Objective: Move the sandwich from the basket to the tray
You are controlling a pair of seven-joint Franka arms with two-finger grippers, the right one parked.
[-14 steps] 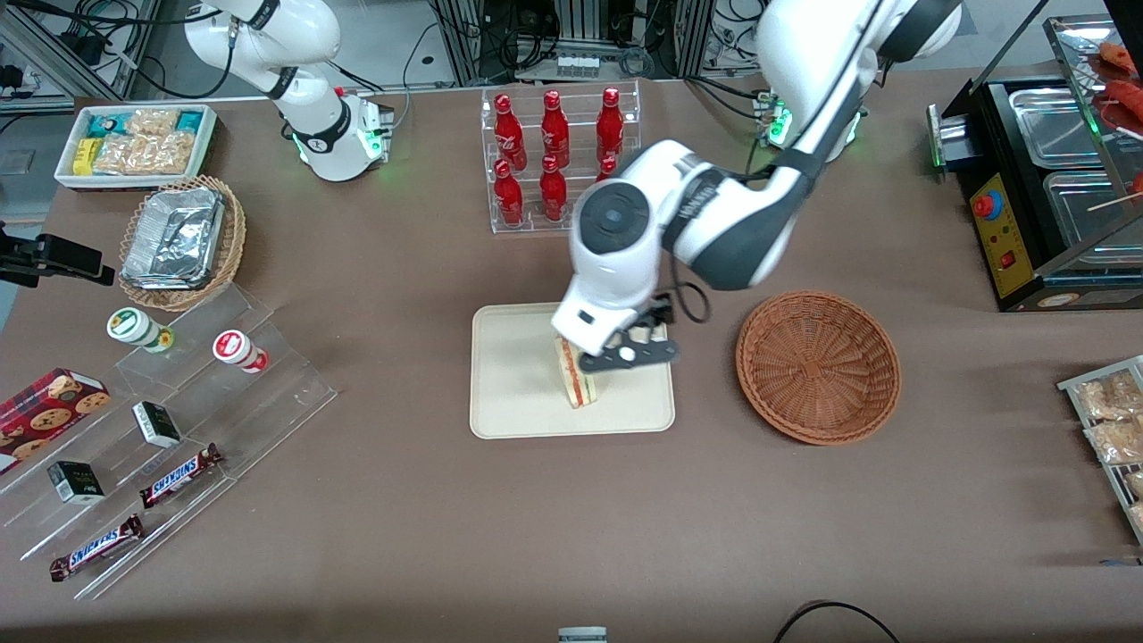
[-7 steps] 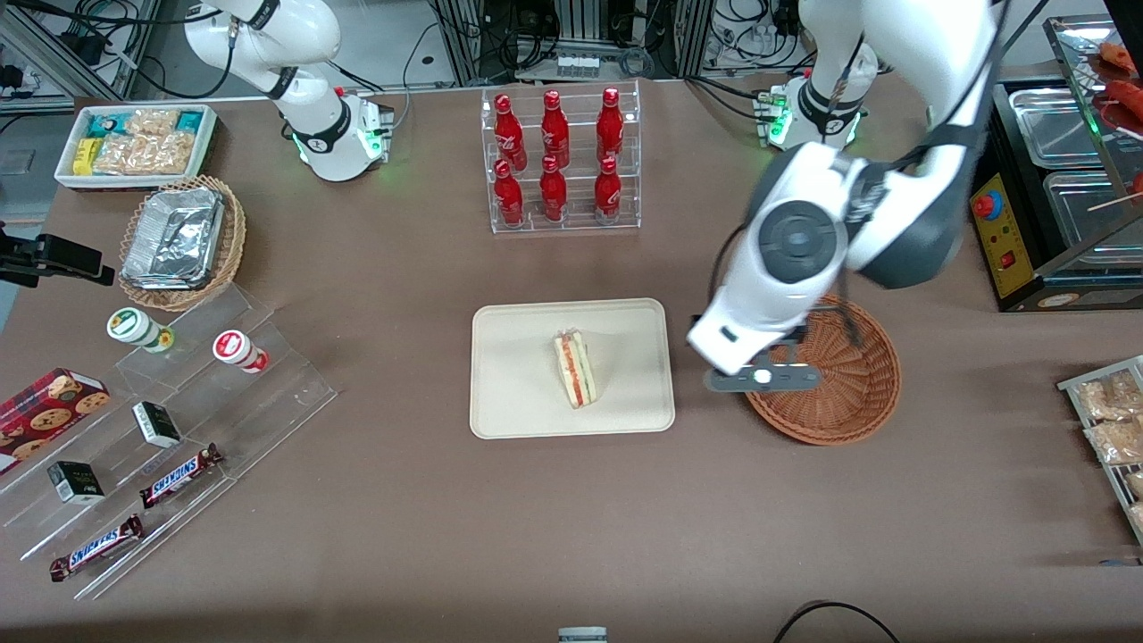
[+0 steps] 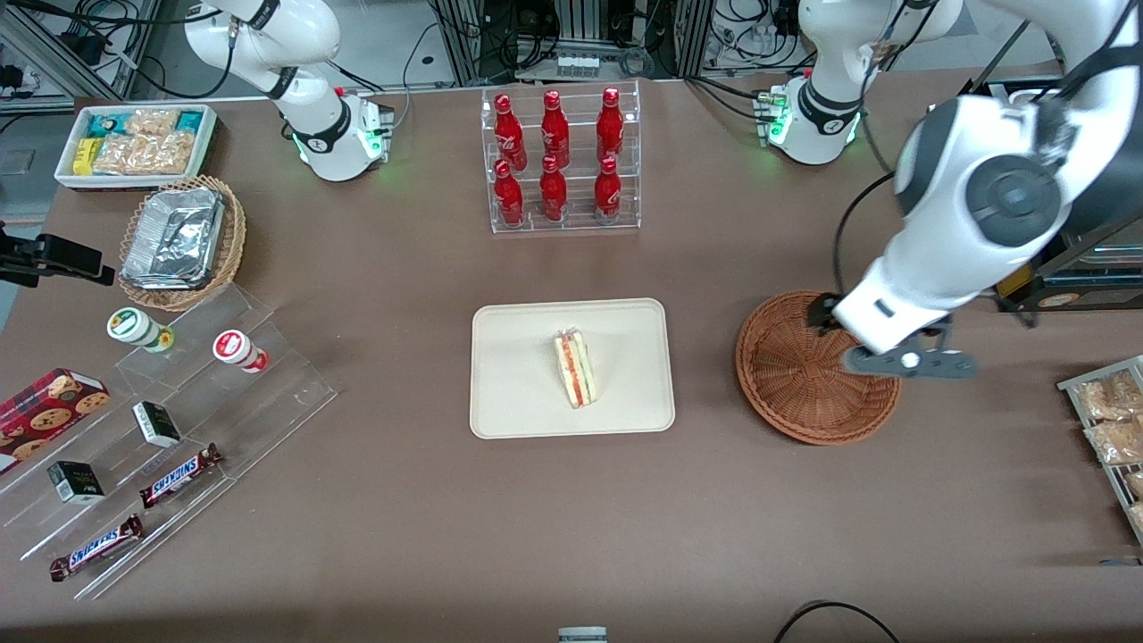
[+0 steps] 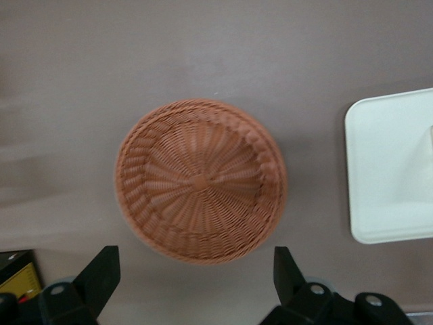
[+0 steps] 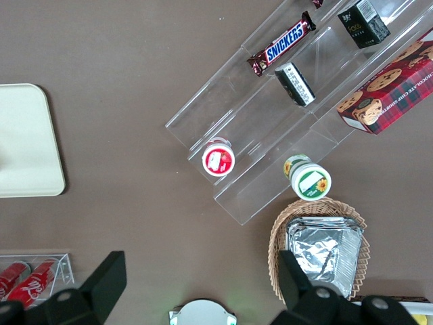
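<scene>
Nearest to you, the table (image 3: 554, 536) is a matte brown sheet, bare along its front edge, with tiered clear acrylic steps (image 3: 179, 446) of snack bars toward the parked arm's end. Farther in, the tray (image 3: 518, 393) lies flat: smooth cream-beige, rectangular, rounded corners, low rim. You can see the sandwich (image 3: 576, 368) on it, resting at about the tray's centre. It is a pale bread wedge whose long axis runs nearly straight away from the front camera, its red and green filling edge facing up.

Beside the tray, toward the working arm's end, sits the basket (image 3: 804, 375), round, shallow, reddish-brown wicker with spokes radiating from its centre, and nothing in it. The gripper (image 4: 196, 284) hangs above the basket's rim on the working arm's side, jaws spread wide with nothing between them.

Farther still, a clear rack of red bottles (image 3: 558, 161) stands upright, with cable-strung equipment frames past the table's edge.
</scene>
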